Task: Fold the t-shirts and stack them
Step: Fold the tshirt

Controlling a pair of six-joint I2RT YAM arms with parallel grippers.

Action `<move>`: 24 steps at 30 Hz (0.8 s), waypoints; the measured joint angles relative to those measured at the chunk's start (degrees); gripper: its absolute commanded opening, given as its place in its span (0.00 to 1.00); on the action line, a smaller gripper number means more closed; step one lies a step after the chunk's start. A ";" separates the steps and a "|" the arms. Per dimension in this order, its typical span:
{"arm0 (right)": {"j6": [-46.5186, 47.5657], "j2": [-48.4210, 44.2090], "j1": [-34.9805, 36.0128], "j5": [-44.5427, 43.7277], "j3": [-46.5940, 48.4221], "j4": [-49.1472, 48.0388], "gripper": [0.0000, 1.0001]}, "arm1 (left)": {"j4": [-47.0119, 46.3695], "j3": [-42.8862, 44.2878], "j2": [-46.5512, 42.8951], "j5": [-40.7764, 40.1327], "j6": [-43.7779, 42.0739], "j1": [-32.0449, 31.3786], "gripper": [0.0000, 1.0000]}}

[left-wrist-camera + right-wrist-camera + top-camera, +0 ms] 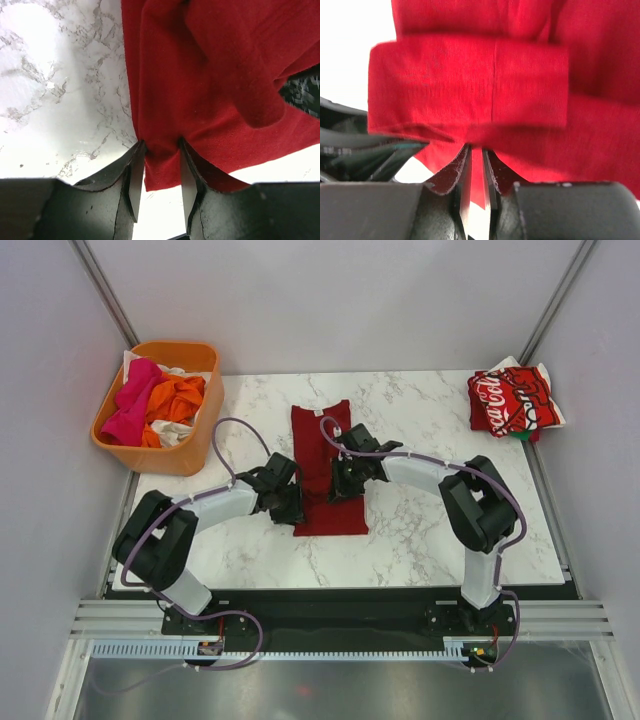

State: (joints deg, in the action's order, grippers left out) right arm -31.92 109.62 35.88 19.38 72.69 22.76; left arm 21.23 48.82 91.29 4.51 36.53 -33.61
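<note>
Far-left corner: orange tub (160, 457) holding the unfolded pink, orange and white t-shirts (150, 400). Centre of the marble worktop (430, 530): dark-red t-shirt (319, 430), already narrowed to a long strip running from far to near. The left gripper (289, 506) pinches a bunched fold at the strip's left edge and the right gripper (342, 484) is closed thin over its middle. This probably finishes the lengthwise fold. Far-right corner: folded Coca-Cola t-shirt (510, 400), the start of the stack.
</note>
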 measured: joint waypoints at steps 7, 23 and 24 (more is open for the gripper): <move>0.26 4.92 -0.02 -1.03 5.38 0.35 0.21 | -0.74 -0.57 -0.28 -0.39 0.13 0.00 0.41; 9.33 19.23 -7.56 -9.16 48.39 14.80 0.59 | 1.62 -1.07 -2.69 -0.92 -0.44 -0.02 0.84; 10.19 17.88 -7.89 -10.25 46.88 15.02 0.61 | 2.64 -1.20 -4.04 -1.33 -0.57 -0.02 0.86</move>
State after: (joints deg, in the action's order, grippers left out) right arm -21.74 127.50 27.99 9.13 119.57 37.78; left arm 23.88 47.62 87.24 3.18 35.97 -33.63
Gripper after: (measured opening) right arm 0.561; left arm 0.772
